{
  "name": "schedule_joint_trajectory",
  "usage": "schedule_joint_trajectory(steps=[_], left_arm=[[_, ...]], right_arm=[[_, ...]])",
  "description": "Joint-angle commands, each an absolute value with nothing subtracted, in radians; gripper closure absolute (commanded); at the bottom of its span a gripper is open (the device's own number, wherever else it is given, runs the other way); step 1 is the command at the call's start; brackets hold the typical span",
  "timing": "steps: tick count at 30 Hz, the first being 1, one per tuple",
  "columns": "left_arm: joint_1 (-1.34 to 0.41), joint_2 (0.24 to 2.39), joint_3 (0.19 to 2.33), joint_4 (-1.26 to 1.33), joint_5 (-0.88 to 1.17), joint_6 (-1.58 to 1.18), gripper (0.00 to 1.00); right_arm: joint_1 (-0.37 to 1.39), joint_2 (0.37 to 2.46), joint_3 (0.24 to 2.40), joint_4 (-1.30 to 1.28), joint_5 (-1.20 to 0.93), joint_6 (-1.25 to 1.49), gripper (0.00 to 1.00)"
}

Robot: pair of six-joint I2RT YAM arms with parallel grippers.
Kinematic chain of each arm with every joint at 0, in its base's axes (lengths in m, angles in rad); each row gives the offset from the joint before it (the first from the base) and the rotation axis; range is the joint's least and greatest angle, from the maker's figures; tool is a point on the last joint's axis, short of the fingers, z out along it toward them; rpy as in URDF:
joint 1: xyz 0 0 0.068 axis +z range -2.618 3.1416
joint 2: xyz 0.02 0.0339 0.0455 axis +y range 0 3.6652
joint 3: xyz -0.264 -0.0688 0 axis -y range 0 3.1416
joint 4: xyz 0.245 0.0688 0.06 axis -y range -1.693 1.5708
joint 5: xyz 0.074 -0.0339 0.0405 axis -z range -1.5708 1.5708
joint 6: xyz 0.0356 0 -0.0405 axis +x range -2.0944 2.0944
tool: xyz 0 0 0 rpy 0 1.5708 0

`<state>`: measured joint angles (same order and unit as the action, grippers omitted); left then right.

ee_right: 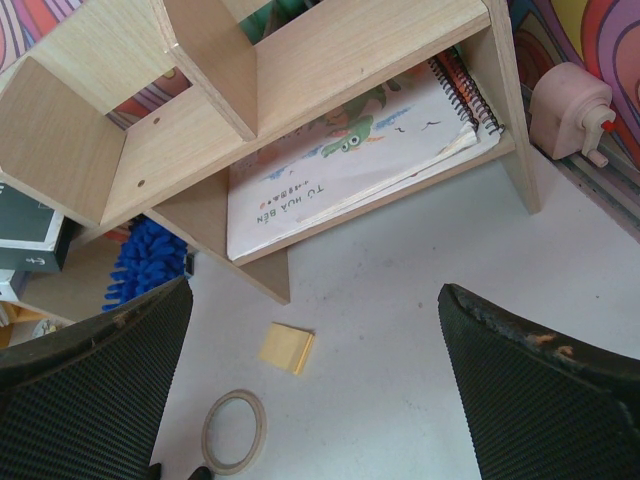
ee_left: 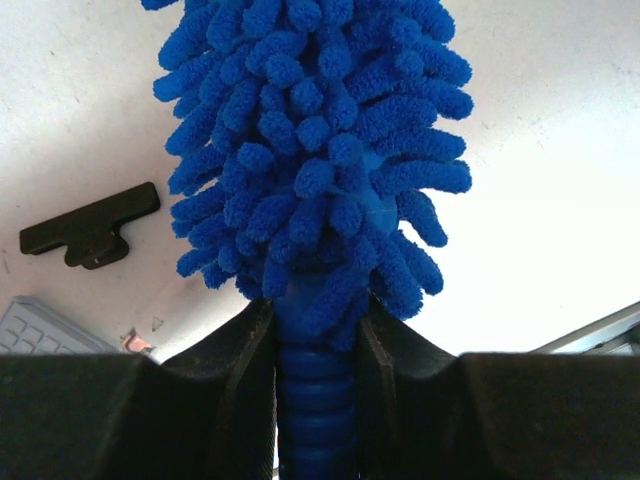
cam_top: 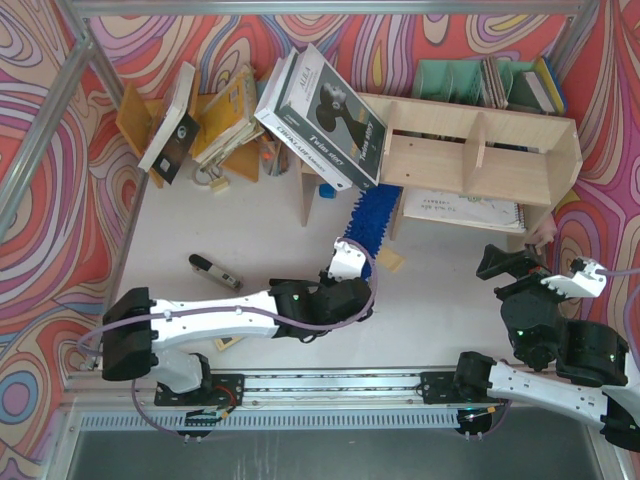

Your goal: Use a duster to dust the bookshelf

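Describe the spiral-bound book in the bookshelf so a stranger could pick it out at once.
Find the wide plywood bookshelf, far right in the overhead view. On its lowest board the spiral-bound book lies flat. Unlike the books standing upright above, it shows a white cover with a green cartoon animal.

Left wrist view: duster [ee_left: 320,150] tip cut by top edge, handle by bottom edge. Overhead: its far end hidden behind leaning box [cam_top: 320,115]. Right wrist view: notebook [ee_right: 340,170] partly covered by bookshelf [ee_right: 350,50].

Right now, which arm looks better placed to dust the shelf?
Left. The left claw grips the duster by its handle, fluffy end beside the bookshelf. The right claw is open and empty.
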<state>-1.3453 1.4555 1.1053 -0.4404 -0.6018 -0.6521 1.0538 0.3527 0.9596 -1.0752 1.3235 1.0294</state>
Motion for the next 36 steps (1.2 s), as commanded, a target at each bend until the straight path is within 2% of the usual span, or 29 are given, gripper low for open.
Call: schedule_joint_trajectory(steps=[1, 8, 12, 27, 31, 36], left_arm=[[-1.349, 1.51, 1.116, -0.38, -0.506, -0.638, 1.0], [-1.325, 1.69, 1.167, -0.478, -0.462, -0.69, 1.0], [-1.321, 1.721, 1.174, -0.486, -0.442, -0.706, 1.0], [-1.349, 1.337, 1.027, -0.344, -0.646, -0.668, 1.0], [-1.374, 1.3, 0.992, -0.27, -0.648, -0.627, 1.0], [-1.373, 1.389, 1.023, -0.303, -0.599, -0.625, 1.0]], right_arm=[[1.063, 0.348, 0.951, -1.078, 1.339, 1.044, 0.01], [1.063, 0.344, 0.949, -1.079, 1.333, 1.048, 0.01], [1.063, 0.344, 0.95, -1.08, 1.332, 1.048, 0.01], [1.063, 0.344, 0.947, -1.081, 1.332, 1.053, 0.01], [1.063, 0.345, 0.947, -1.081, 1.331, 1.052, 0.01], [1.063, 0.344, 0.948, -1.083, 1.33, 1.053, 0.01]])
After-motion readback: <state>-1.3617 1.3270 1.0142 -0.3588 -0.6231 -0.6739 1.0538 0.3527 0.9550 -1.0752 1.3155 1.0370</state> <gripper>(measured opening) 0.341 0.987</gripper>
